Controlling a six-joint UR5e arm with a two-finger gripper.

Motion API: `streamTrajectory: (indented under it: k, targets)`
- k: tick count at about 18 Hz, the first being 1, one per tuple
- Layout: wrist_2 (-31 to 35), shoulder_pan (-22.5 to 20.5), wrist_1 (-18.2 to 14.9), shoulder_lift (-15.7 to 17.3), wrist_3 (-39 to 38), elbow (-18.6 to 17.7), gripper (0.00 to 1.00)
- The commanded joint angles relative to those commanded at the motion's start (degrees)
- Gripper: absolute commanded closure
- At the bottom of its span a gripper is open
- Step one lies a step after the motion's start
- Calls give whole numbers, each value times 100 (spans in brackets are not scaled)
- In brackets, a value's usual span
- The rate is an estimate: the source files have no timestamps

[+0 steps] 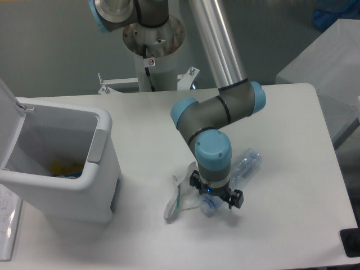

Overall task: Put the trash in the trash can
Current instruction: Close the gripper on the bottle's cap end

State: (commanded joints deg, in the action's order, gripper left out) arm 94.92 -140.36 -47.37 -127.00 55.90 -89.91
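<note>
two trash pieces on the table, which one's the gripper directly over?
The crushed plastic bottle. The gripper sits over its middle, hiding that part. The crumpled wrapper with the green streak lies beside it, toward the trash can.

- White table [292, 140], rounded corners, matte top, takes up most of the view.
- White trash can [84, 194] stands on the table's left side, lid hinged open to the left, grey tab [97, 146] on its right rim.
- Crushed clear water bottle [243, 164] lies on the table right of centre, about midway between the front and back edges; its middle is covered by the arm.
- Crumpled clear wrapper [175, 198] with a green streak lies flat just left of the bottle, between it and the trash can, apart from the can.
</note>
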Motion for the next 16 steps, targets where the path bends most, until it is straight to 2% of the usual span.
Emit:
streamTrajectory:
  k: [1,2,5,7,10,16]
  targets:
    - [9,0,-9,0,0,0,0]
    - [9,0,-26,0,0,0,7]
    - [9,-9,-245,44,0,9,37]
    - [9,-9,-290,53,0,35,45]
    - [-9,-18,-290,70,0,70,45]
    - [-114,-53,-299,272,-245,465,45]
